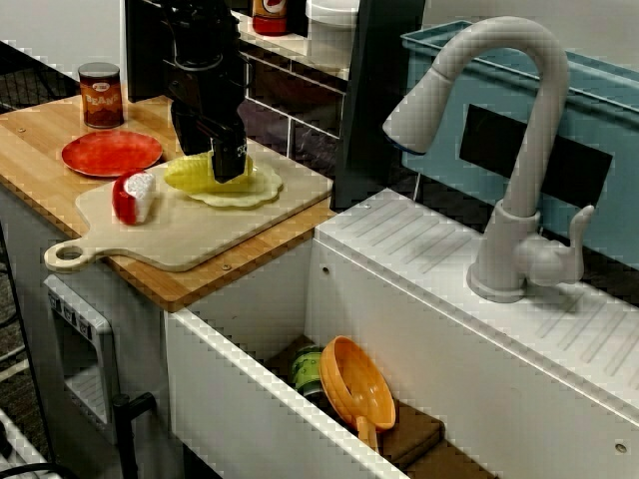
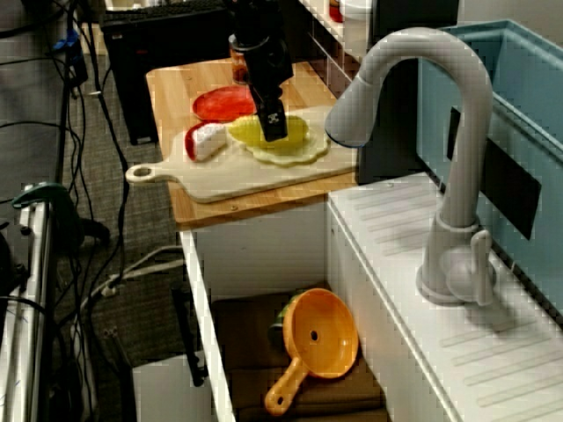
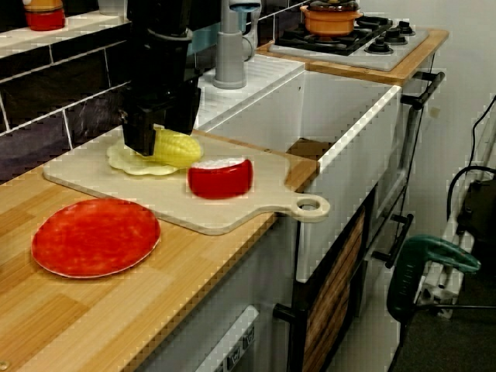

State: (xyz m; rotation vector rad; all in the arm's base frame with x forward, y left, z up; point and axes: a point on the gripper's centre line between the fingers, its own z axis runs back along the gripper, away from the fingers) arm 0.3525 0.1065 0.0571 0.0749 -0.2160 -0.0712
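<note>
My black gripper [image 1: 226,165] stands straight down over the pale cutting board [image 1: 190,239], shut on a yellow corn cob [image 1: 188,175]. The cob lies on a flat yellow-green leaf [image 1: 255,190]. Seen from above, the gripper [image 2: 272,123] covers the cob's [image 2: 246,132] middle. From the counter's end, the cob [image 3: 180,147] sticks out to the right of the gripper [image 3: 147,143]. A red-rinded cheese wedge [image 1: 133,197] lies on the board just beside the cob, apart from the fingers.
A red plate [image 1: 111,153] and a brown can [image 1: 101,95] sit on the wooden counter behind the board. The sink to the right holds an orange strainer [image 1: 361,384] and a green can [image 1: 310,371]. A grey faucet [image 1: 509,150] rises beyond it. A pot [image 3: 333,17] sits on the stove.
</note>
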